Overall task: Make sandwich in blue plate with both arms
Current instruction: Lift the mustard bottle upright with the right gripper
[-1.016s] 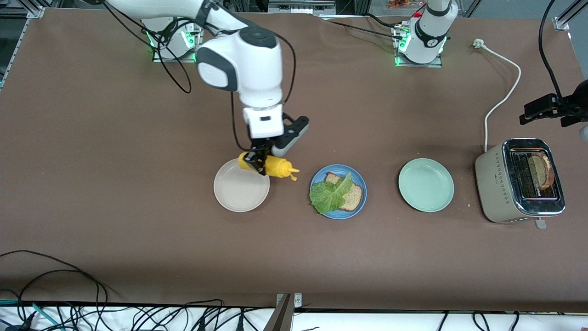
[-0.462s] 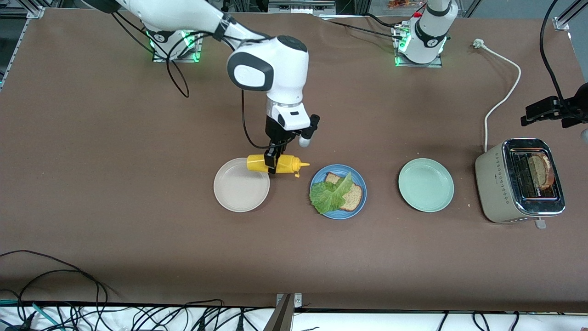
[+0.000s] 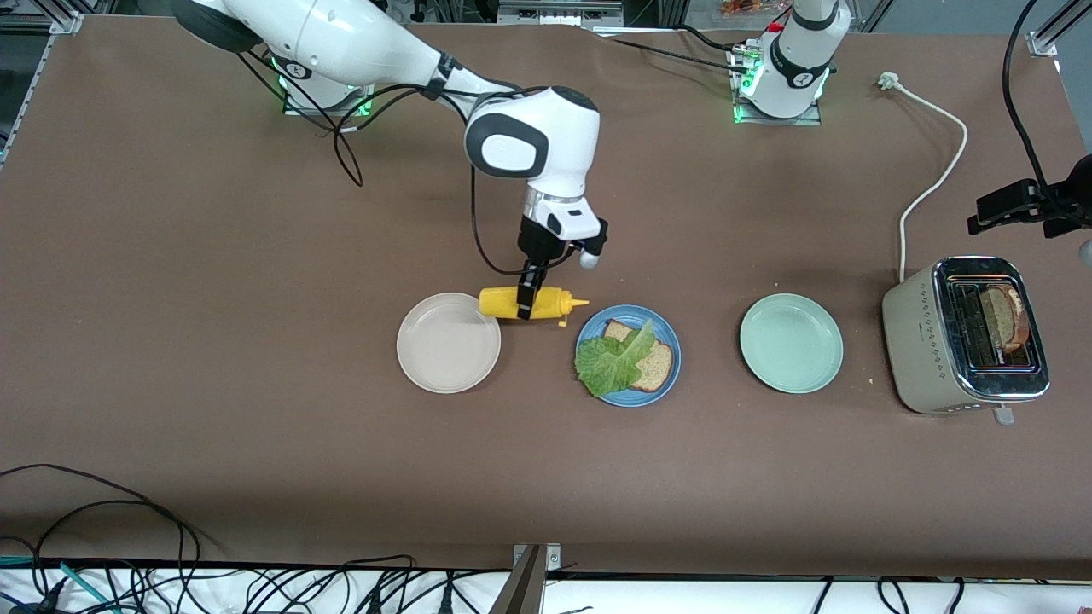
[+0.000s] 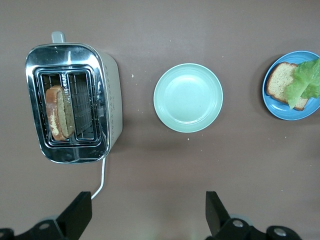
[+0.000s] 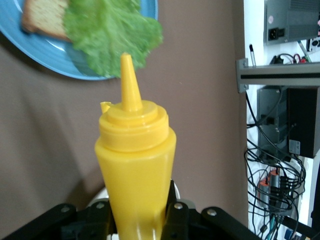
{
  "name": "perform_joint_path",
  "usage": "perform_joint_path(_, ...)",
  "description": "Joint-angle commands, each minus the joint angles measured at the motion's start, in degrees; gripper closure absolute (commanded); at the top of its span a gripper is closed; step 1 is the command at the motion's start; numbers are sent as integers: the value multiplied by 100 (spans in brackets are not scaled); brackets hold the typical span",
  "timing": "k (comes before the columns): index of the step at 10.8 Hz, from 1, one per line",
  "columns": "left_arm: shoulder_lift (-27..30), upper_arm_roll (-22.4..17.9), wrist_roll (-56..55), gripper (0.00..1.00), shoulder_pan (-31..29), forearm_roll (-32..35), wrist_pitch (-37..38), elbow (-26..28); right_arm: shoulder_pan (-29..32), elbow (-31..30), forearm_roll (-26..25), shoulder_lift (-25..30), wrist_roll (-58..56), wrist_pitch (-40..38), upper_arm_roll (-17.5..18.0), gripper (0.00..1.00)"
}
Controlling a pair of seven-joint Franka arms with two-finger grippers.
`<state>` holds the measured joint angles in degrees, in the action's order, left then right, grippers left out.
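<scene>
Right gripper (image 3: 531,304) grips a yellow mustard bottle (image 3: 527,304) sideways, over the counter (image 3: 213,298) between beige plate (image 3: 448,343) and blue plate (image 3: 629,356). Blue plate holds bread slice (image 3: 653,362) topped with lettuce (image 3: 612,362). Left gripper (image 4: 147,217) waits open, above the toaster (image 3: 964,334) area.

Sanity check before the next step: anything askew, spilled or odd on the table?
Nothing spilled. The crinkled green lettuce leaf hangs over the rim of the round blue plate, off-centre on the brown bread slice. The right tool holds the yellow squeeze bottle on its side, nozzle toward that plate. A second slice sits in the toaster.
</scene>
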<state>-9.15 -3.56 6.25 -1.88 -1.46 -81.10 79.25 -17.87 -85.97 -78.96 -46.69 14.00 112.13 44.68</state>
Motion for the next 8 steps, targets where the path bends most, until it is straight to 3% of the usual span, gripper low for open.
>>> perform_joint_path(1, -52, 4, 87, 0, -49, -144, 7, -111, -505, 405, -268, -313, 269, -157, -290, 68)
perform_joint_path(4, -78, 13, 87, 0, -49, -153, 7, -111, -692, 511, -751, -647, 603, -157, -469, 70)
perform_joint_path(7, -78, 5, 78, 0, -49, -145, -72, -111, -718, 809, -918, -937, 612, -157, -469, 81)
perform_joint_path(8, -87, 4, 87, 0, -58, -153, -81, -111, -727, 967, -928, -1069, 612, -157, -469, 89)
